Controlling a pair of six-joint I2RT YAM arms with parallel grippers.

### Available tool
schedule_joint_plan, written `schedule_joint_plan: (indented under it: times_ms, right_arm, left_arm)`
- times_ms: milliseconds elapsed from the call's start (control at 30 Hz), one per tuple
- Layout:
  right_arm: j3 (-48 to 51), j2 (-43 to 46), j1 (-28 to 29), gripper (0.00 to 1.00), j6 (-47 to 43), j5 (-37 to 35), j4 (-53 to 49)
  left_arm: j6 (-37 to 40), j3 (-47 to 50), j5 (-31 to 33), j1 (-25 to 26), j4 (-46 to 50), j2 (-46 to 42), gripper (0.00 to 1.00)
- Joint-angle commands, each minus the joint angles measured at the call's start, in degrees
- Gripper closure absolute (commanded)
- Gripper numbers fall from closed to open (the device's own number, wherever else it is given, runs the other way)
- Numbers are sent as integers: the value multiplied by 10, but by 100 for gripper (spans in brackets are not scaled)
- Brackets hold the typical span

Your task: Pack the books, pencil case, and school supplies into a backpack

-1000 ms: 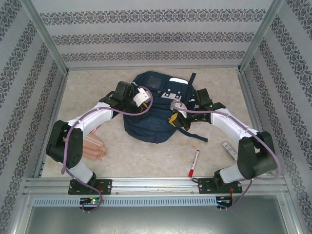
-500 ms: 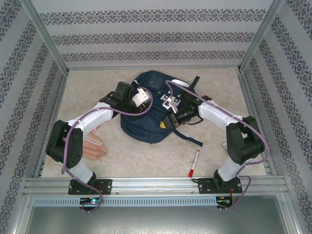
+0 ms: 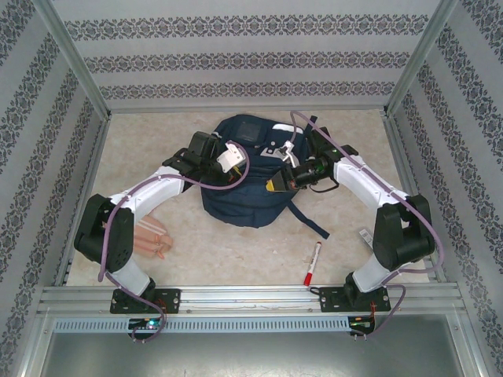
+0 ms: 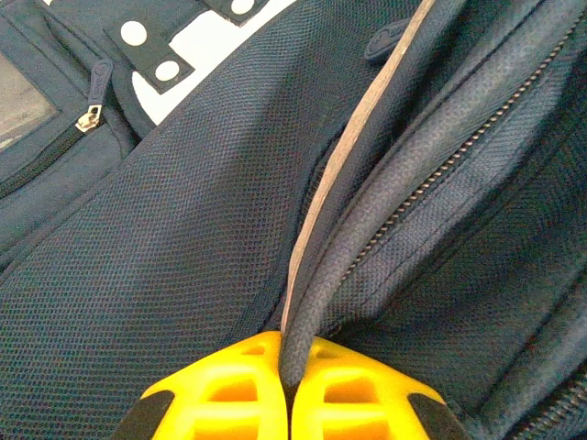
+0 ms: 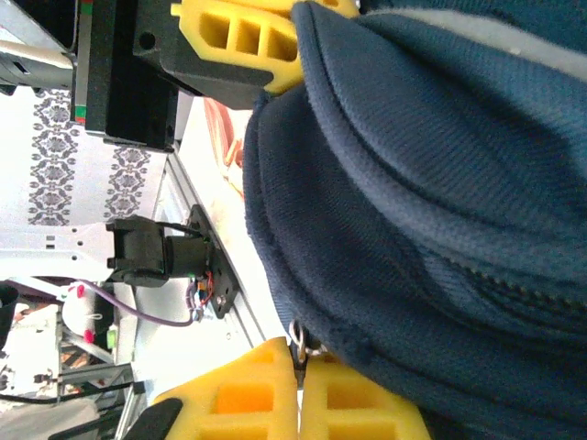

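Observation:
The navy backpack [image 3: 244, 200] lies mid-table between both arms. My left gripper [image 3: 234, 171] is shut on the corded rim [image 4: 316, 293] of the backpack's opening, the dark piping pinched between its yellow fingers [image 4: 229, 394]. My right gripper [image 3: 275, 184] is shut on the metal zipper pull [image 5: 297, 341] at the backpack's edge [image 5: 440, 183]. The peach-pink ribbed pencil case [image 3: 152, 239] lies on the table at the left, near the left arm's elbow. The red-capped white marker [image 3: 313, 263] lies near the front, right of centre. The books are hidden from view.
A dark backpack strap [image 3: 310, 222] trails toward the front right. A small grey object [image 3: 368, 236] lies by the right arm's base. Aluminium rails [image 3: 251, 297] run along the near edge and sides. Patterned walls enclose the table.
My right gripper has swung toward the far side and the left, dragging the zipper pull along; the backpack has bunched up and shifted slightly back. The left gripper has held its place.

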State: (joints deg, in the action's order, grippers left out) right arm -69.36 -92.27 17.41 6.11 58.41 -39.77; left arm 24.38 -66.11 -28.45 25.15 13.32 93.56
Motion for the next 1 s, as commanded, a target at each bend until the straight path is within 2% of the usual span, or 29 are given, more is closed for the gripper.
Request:
schedule_joint_plan:
  times_ms: [0,67,200,433,533,633,700,733,800,867,967]
  right_arm:
    - [-38,-18,9,100,7,44,-43]
    - [-40,-25,30,100,22,34,-52]
    - [-27,-27,80,100,98,4,4]
    - [-17,-27,134,100,226,-119,122]
    - [-18,-18,155,97,255,-168,143]
    - [15,19,171,83,250,-214,186]
    - [45,55,171,77,195,-215,219]
    - [56,76,169,74,136,-220,215]
    - [77,122,167,70,-19,-219,183]
    - [103,177,166,68,-235,-211,128]
    - [152,251,154,55,-460,-232,99]
  left_arm:
    - [-27,14,-28,15,-43,-30,100]
    - [-39,8,-32,16,-35,-30,100]
    - [-52,7,-34,21,-33,-41,100]
    - [-59,6,-32,30,-27,-47,100]
    - [-60,7,-35,32,-29,-40,100]
    - [-47,2,-32,32,-18,-34,100]
    - [-36,8,-29,32,-20,-37,100]
    - [-29,11,-31,31,-22,-39,100]
    - [-10,9,-42,26,-14,-38,100]
    - [0,0,-52,18,1,-35,100]
    - [13,-4,-59,10,8,-36,100]
